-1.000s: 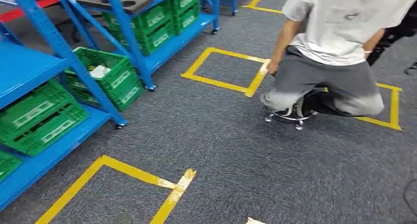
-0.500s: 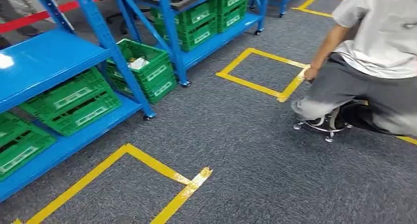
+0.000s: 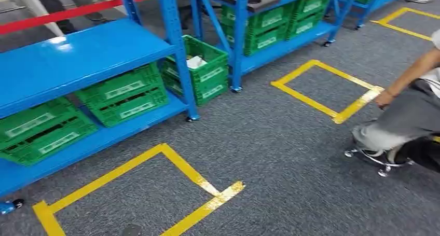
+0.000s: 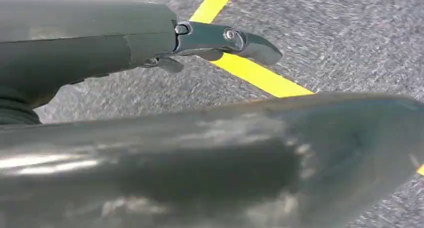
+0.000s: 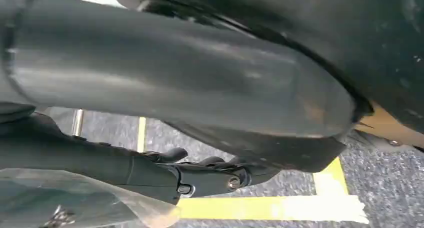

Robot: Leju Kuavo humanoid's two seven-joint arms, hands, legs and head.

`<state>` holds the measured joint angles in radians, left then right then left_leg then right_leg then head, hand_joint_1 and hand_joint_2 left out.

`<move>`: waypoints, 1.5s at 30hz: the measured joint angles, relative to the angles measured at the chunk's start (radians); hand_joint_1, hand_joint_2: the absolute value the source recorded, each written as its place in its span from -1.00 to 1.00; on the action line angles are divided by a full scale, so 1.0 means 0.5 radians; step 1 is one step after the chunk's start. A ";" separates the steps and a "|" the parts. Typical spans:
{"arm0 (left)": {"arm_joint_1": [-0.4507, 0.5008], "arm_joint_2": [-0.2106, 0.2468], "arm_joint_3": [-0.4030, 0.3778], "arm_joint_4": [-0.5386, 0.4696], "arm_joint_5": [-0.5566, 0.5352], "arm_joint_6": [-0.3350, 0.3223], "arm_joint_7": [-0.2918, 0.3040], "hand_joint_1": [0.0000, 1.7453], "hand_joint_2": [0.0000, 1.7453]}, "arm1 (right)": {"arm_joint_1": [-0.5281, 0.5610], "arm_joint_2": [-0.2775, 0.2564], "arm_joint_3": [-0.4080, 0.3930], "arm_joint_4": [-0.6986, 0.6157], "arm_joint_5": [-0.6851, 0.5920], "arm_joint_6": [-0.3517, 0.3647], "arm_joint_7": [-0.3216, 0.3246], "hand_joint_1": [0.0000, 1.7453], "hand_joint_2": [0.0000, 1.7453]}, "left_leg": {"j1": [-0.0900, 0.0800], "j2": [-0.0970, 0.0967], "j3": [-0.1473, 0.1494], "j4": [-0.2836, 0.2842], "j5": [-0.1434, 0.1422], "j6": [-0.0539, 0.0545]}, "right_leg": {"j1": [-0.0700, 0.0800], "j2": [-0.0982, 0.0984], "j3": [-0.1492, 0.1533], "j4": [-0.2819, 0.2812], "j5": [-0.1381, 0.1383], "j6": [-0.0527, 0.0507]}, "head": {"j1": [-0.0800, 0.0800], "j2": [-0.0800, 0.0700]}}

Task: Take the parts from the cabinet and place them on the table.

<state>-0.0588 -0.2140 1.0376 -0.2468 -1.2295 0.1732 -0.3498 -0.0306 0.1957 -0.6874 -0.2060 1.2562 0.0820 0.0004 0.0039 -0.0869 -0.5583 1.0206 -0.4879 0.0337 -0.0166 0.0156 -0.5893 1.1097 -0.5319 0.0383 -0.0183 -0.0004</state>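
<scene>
view swung left – rack [image 3: 88,54] nearer | right hand [image 5: 200,175] grips clear bag [image 5: 75,200] | left hand [image 4: 220,40] – can't tell

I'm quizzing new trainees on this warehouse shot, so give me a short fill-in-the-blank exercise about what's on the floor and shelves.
1. The crates on the shelving are ____ in colour.
2. The shelving frame is painted ____.
3. The squares on the carpet are marked with ____ tape.
4. The person at the right sits on a low wheeled ____.

Missing words: green; blue; yellow; stool
</scene>
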 joint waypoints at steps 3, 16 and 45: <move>-0.006 0.004 0.000 0.000 0.000 -0.007 0.002 -1.00 -1.00 | 0.003 0.000 0.001 0.009 0.004 0.024 0.001 -1.00 -1.00 | -0.003 -0.071 -0.027 0.021 -0.005 -0.038 | -0.019 0.161 0.079 -0.153 0.003 -0.003 | -0.001 0.000; 0.004 0.006 0.000 0.007 -0.018 -0.011 0.005 -1.00 -1.00 | 0.009 -0.005 -0.002 0.010 -0.002 0.098 0.041 -1.00 -1.00 | -0.023 0.245 -0.068 0.116 0.039 -0.033 | 0.023 -0.198 0.142 -0.174 -0.031 -0.087 | -0.027 0.000; 0.007 0.005 -0.001 0.015 -0.040 -0.002 0.016 -1.00 -1.00 | 0.010 0.000 -0.009 0.018 0.003 0.142 0.060 -1.00 -1.00 | -0.003 0.166 -0.254 0.407 -0.039 -0.082 | -0.005 -0.174 0.188 -0.172 -0.072 -0.064 | -0.033 0.000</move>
<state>-0.0554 -0.2113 1.0372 -0.2392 -1.2497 0.1724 -0.3418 -0.0255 0.1957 -0.6920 -0.1968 1.2577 0.1530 0.0301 0.0021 -0.0038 -0.6851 1.2240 -0.5074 -0.0073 -0.0189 -0.0712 -0.4955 1.0236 -0.5680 0.0063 -0.0347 -0.0004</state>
